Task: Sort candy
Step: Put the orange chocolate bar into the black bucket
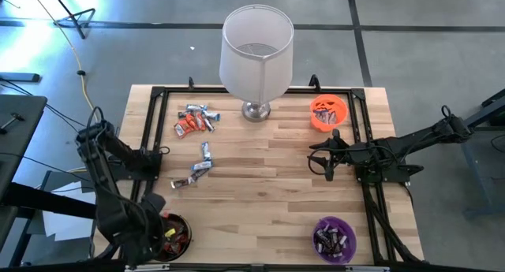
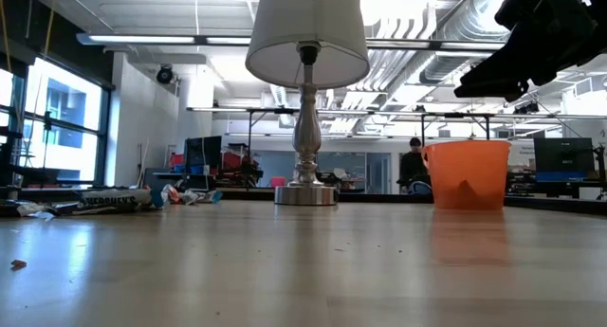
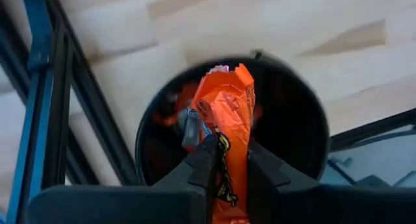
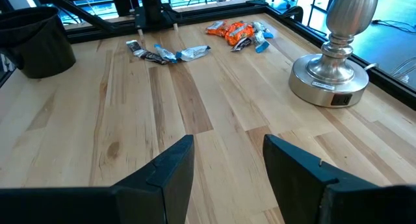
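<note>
While your left gripper (image 3: 224,162) hangs directly over the black bowl (image 3: 296,113) with an orange-wrapped candy bar (image 3: 227,120) pinched upright between its fingers, let the jaws part only once the bar's free end points well inside the rim, so it drops among the pieces already there. The wrapper sits squarely between the jaws. Your right gripper (image 4: 227,162) waits with jaws released, near the orange bowl (image 1: 328,113); loose candy (image 1: 195,121) lies beside the lamp (image 1: 256,55).
</note>
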